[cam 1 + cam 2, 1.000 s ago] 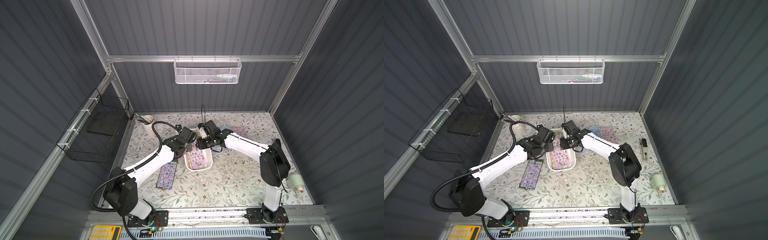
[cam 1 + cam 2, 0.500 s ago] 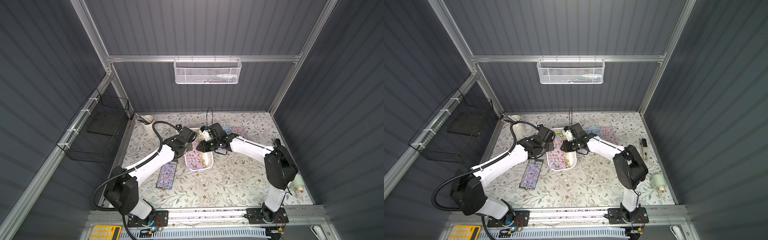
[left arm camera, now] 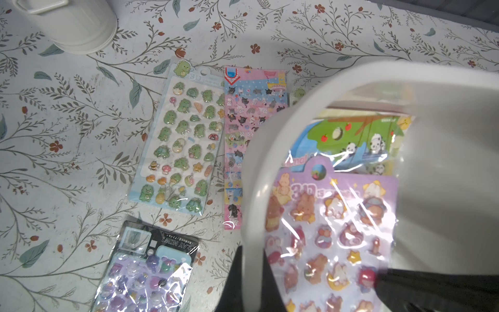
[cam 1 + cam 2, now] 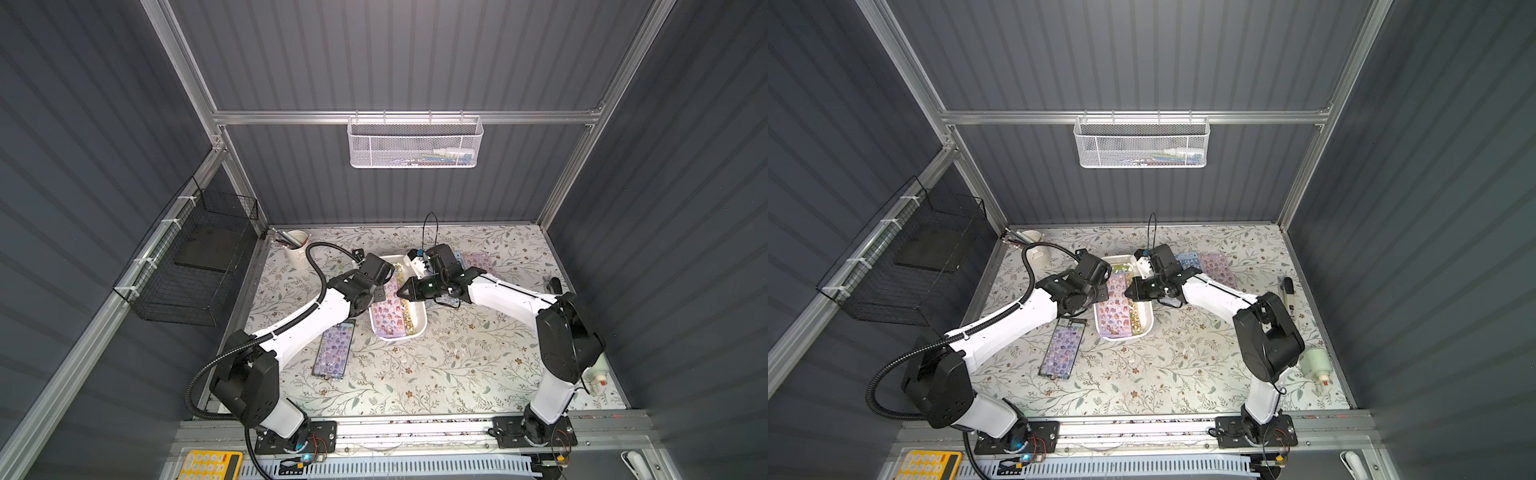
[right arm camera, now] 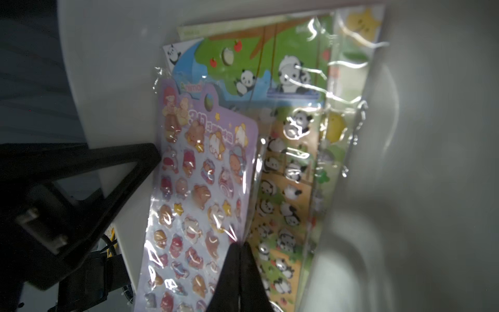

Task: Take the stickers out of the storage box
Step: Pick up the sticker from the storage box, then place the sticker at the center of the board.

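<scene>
**Counter** (image 4: 436, 374): floral-patterned cover. Both arms reach in to its middle.

**Storage box** (image 4: 420, 325): shallow white tray with rounded corners at the middle of the counter, long side running near to far. Stickers lie inside it.

**Stickers, in the box:**
- purple sheet (image 5: 199, 194) of small cartoon figures, on top and toward the left wall
- panda sheet (image 5: 287, 186), beneath it and to its right
- sheet with yellow figures (image 5: 334, 129), partly under the panda sheet's right side
- All three are in glossy film.

**Stickers, out of the box:**
- dark purple sheet (image 4: 333, 351), flat on the counter just near-left of the box
- green dinosaur sheet (image 3: 183, 146) and pink cat sheet (image 3: 251, 113), side by side outside the box's left wall, the pink one partly hidden by the rim
- blue sheet (image 4: 1186, 261) and pink sheet (image 4: 1217, 268), far-right of the box, partly under the right arm

**Left pincer** (image 4: 379, 294): closed on the box's left wall, one finger outside and one inside.

**Right pincer** (image 5: 239, 247): closed inside the box, tips pressed together at the purple sheet's right edge. Whether film is pinched between them cannot be told.

**Cup** (image 4: 297, 249): white, holding pencils, in the far-left corner of the counter.

**White mesh basket** (image 4: 415, 145): hung on the far wall.

**Black wire basket** (image 4: 195, 257): hung on the left wall.

**Yellow calculator** (image 4: 210, 465): near-left, off the counter.
</scene>
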Motion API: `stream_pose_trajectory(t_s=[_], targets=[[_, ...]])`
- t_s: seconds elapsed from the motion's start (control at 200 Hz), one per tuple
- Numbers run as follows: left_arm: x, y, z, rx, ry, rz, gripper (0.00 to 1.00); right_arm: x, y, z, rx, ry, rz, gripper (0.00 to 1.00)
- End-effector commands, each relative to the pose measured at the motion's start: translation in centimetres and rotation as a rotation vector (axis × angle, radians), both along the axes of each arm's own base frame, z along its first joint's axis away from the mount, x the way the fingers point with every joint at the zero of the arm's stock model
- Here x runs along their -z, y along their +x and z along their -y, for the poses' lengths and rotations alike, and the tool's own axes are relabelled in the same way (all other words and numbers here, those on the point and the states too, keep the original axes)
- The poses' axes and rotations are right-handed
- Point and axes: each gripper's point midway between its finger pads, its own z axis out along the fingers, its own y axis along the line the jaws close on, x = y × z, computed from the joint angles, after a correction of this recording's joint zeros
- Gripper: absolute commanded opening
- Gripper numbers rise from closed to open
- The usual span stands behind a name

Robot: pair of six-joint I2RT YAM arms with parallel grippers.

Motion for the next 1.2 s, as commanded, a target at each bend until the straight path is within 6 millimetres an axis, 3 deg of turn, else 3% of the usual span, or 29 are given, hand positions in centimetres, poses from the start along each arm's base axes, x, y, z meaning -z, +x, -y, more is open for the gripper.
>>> stream_pose_trajectory(t_s=[0.0, 0.365, 0.57, 0.765, 1.025, 1.196], targets=[[-1.5, 0.8, 1.2, 0.014, -0.054, 0.041, 0.00, -2.1, -0.4, -0.8, -0.028, 0.066, 0.034, 0.01], [-2.6, 0.6, -0.1, -0.002, -0.025, 0.066, 0.00, -6.1, -1.2, 0.9, -0.004, 0.070, 0.104, 0.00], [-3.3, 0.2, -1.5, -0.023, -0.001, 0.082, 0.00, -8.9, -1.8, 2.8, 0.029, 0.075, 0.129, 0.00], [-4.4, -0.4, -3.3, -0.052, 0.010, 0.094, 0.00, -10.1, -2.5, 5.3, 0.067, 0.047, 0.130, 0.00], [-6.8, -2.6, -8.6, -0.143, 0.042, 0.132, 0.00, -13.1, -4.6, 9.2, 0.128, 0.106, 0.165, 0.00], [-7.3, -3.9, -13.8, -0.247, 0.027, 0.132, 0.00, -13.2, -6.7, 11.3, 0.139, 0.107, 0.114, 0.00]])
